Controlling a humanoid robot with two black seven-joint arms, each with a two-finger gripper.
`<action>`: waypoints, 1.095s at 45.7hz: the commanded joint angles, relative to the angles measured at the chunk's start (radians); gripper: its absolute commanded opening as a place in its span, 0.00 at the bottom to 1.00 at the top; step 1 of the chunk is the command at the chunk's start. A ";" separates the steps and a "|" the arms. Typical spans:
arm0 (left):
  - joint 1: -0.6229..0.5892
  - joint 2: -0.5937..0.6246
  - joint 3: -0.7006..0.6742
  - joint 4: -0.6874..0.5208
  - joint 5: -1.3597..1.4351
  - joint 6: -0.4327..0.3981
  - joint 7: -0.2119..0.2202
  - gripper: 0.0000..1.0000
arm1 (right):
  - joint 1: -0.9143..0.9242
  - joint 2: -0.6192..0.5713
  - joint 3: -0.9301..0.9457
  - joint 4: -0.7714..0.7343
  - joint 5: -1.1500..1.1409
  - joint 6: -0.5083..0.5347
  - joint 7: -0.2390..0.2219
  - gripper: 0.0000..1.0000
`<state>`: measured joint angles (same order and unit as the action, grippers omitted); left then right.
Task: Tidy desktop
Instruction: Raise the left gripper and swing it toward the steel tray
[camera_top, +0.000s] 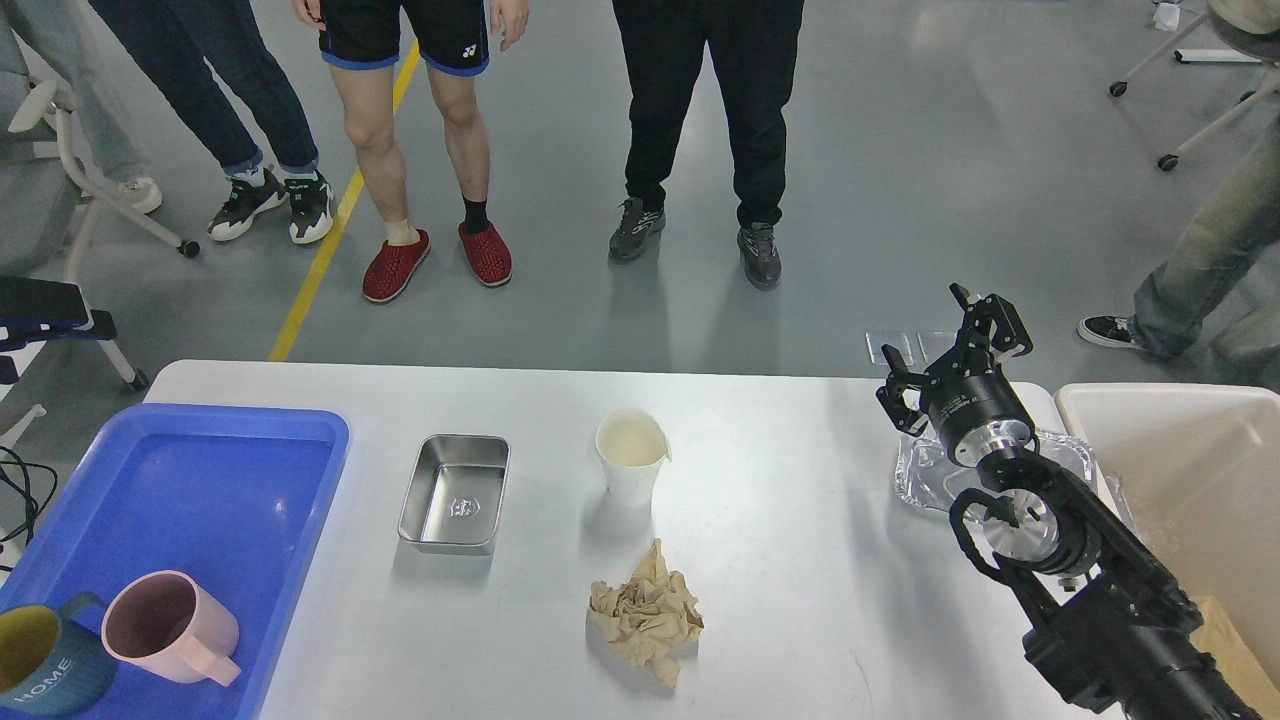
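The white desktop (800, 600) holds a steel tray (455, 492), a white paper cup (631, 455), a crumpled brown paper ball (645, 612) and a clear foil dish (925, 470). At the left, a blue tray (200, 480) holds a pink mug (170, 625) and a dark blue mug (40, 675). My right gripper (945, 350) is open and empty above the far edge of the foil dish. A dark part with a blue stripe at the left edge (50, 305) seems to be my left gripper, raised off the tray; its fingers cannot be told apart.
A cream bin (1180, 450) stands at the table's right end, beside my right arm. Several people stand on the floor beyond the far edge. A yellow floor line and office chairs lie further back.
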<state>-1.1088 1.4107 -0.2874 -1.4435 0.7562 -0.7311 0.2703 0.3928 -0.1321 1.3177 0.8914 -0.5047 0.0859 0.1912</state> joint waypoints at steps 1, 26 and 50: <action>-0.011 -0.002 -0.002 0.000 0.000 -0.001 -0.002 0.96 | 0.000 0.000 0.000 0.000 0.000 0.000 -0.001 1.00; 0.018 -0.426 0.145 0.169 0.158 0.148 0.009 0.95 | -0.003 0.003 0.000 0.001 0.000 0.000 0.001 1.00; 0.204 -0.808 0.182 0.455 0.156 0.355 -0.003 0.94 | -0.003 0.005 -0.002 0.001 0.000 0.000 -0.001 1.00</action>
<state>-0.9463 0.6784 -0.1066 -1.0696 0.9130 -0.4123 0.2717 0.3894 -0.1274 1.3166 0.8930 -0.5048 0.0859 0.1912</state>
